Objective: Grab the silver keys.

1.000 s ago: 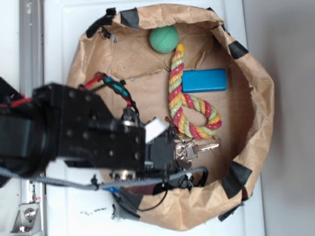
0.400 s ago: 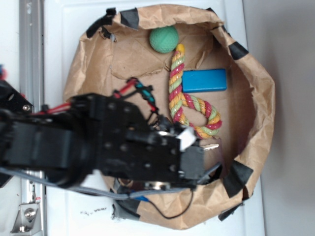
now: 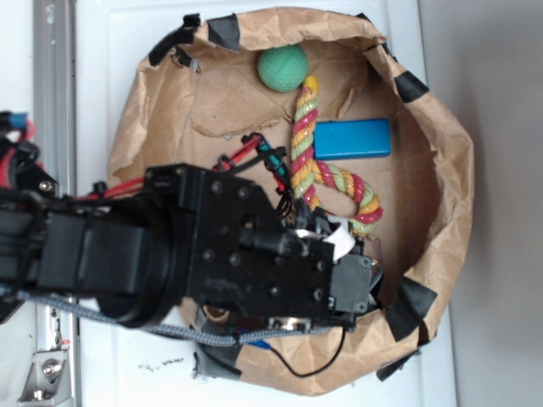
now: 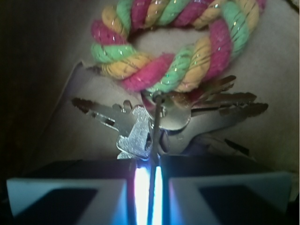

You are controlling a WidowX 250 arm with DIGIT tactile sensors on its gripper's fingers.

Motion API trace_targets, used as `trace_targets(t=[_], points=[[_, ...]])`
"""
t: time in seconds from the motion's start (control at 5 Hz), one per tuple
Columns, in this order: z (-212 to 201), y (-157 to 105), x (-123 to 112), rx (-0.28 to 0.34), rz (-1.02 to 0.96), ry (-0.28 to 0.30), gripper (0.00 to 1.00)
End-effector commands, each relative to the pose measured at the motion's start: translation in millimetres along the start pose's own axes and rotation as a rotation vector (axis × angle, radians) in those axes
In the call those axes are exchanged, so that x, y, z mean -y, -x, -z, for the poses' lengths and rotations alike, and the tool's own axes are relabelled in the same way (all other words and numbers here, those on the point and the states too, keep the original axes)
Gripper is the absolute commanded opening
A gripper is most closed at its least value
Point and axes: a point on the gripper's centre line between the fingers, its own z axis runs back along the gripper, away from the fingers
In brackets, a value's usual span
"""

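Observation:
In the wrist view the silver keys (image 4: 180, 117) lie fanned out on the brown paper, just below the loop of the multicoloured rope toy (image 4: 178, 42). Their thin wire ring (image 4: 156, 122) runs straight down into the narrow slit between my two fingers. My gripper (image 4: 150, 164) is shut on that ring, the jaws almost touching. In the exterior view the black gripper (image 3: 356, 267) covers the keys completely, right beside the rope toy's loop (image 3: 344, 182).
A brown paper liner with a raised crumpled rim (image 3: 445, 170) and black tape patches holds everything. A green ball (image 3: 282, 68) sits at the back and a blue block (image 3: 352, 138) lies right of the rope. A metal rail (image 3: 51, 102) runs along the left.
My arm has moved right and a little down across the paper. The keys, visible beside the gripper a second ago, are now hidden under it.

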Motion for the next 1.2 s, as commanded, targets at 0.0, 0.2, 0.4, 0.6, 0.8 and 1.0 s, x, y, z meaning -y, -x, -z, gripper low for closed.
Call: trace_targets(t=[0.0, 0.2, 0.4, 0.6, 0.8, 1.0], points=[[-64, -38, 20, 0.148, -0.156, -0.178, 0.0], [-113, -69, 1, 0.044, -0.19, -0.224, 0.0], [-162, -77, -8, 0.023, -0.146, -0.132, 0.0], [-155, -65, -15, 0.076, -0.082, -0.088, 0.0], [-155, -41, -31, 0.146, 0.036, -0.02, 0.0], [-148, -40, -26, 0.163, 0.075, -0.049, 0.0]])
